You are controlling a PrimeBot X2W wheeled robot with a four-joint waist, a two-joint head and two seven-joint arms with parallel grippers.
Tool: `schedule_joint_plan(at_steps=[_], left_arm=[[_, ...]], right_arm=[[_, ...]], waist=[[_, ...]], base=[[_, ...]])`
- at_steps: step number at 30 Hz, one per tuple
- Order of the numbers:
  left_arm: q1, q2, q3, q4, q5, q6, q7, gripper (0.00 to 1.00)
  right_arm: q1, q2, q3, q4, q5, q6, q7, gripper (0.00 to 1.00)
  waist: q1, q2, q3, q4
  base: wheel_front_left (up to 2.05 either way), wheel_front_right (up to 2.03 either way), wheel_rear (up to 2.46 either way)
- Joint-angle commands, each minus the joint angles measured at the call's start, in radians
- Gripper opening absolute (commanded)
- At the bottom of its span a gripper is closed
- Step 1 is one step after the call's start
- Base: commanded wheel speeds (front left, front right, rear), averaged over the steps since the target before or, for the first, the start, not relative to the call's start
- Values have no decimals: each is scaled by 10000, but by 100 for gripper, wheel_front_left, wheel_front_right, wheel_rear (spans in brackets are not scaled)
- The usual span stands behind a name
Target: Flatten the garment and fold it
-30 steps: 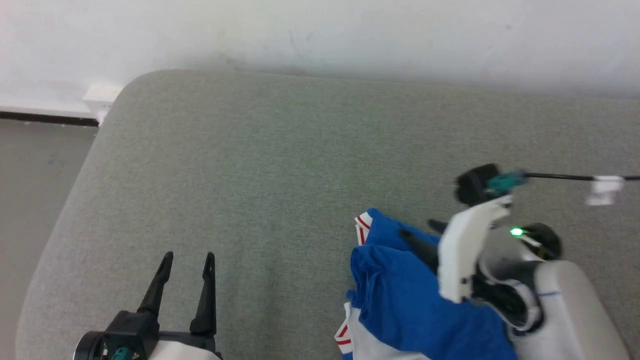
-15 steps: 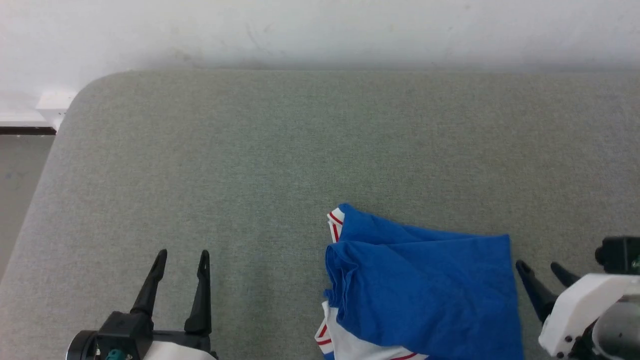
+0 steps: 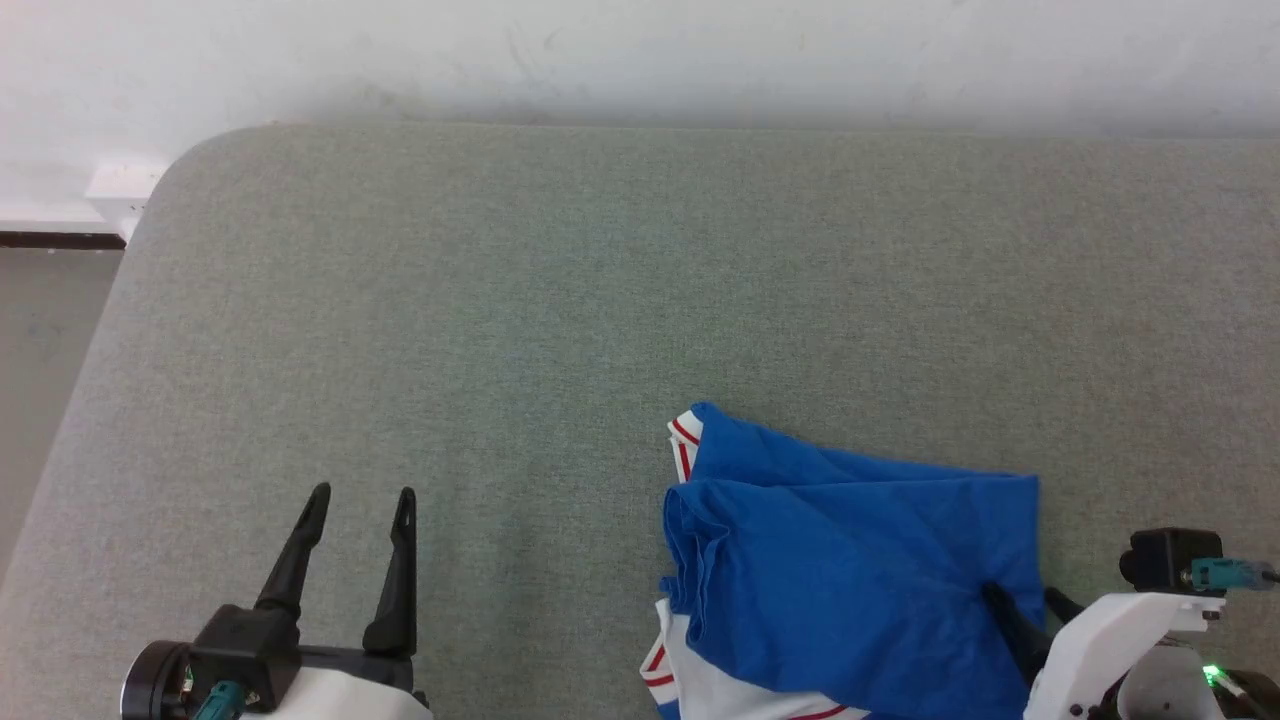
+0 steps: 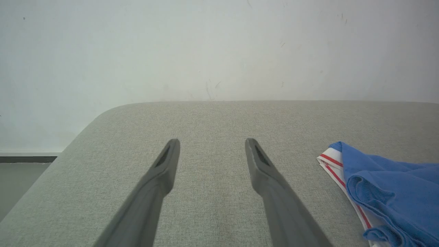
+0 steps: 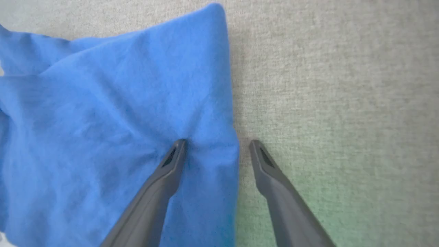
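Observation:
The garment (image 3: 840, 570), royal blue with white, red-striped trim, lies bunched on the grey cushion near the front right. Its trimmed edge (image 4: 331, 164) shows at the right of the left wrist view. My right gripper (image 5: 216, 145) stands open, straddling the garment's (image 5: 113, 113) right edge: one finger presses on the blue cloth, the other rests on bare cushion. In the head view my right gripper (image 3: 1022, 598) sits at that same edge. At the lower left my left gripper (image 3: 360, 498) is open over bare cushion, well apart from the cloth.
The grey cushioned surface (image 3: 560, 300) stretches back to a white wall (image 3: 640, 50). Its rounded left corner drops to the floor (image 3: 40, 320) beside a white baseboard fitting (image 3: 120, 185).
My right gripper has swung from over the garment out to its right side, then back onto the right edge, one finger now on the cloth. The head camera shifted; the left gripper stayed.

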Motion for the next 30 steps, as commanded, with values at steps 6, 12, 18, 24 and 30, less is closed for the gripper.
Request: schedule_joint_plan(at_steps=[6, 12, 18, 24, 30], left_arm=[[-165, 146, -141, -92, 123, -54, 204, 100], [-38, 123, -181, -247, 196, 31, 71, 100], [72, 6, -289, -248, 241, 57, -72, 100], [80, -14, -297, -170, 242, 84, -129, 100], [55, 83, -148, -240, 242, 163, -162, 100]], right_arm=[[-401, 37, 417, 1374, 549, -7, -152, 0], [-540, 37, 468, 1171, 223, -7, -161, 0], [-982, -106, 499, 251, -402, -7, 258, 0], [-1733, -970, 767, -307, -789, -7, 712, 0], [-2698, -1854, 1487, -184, -847, -7, 951, 0]], waist=[[0, 0, -199, 127], [0, 0, -448, -84], [0, 0, -581, -537], [0, 0, -622, -1125], [0, 0, -565, -1829]], base=[[0, 0, 0], [0, 0, 0], [0, 0, 0], [0, 0, 0], [0, 0, 0]])
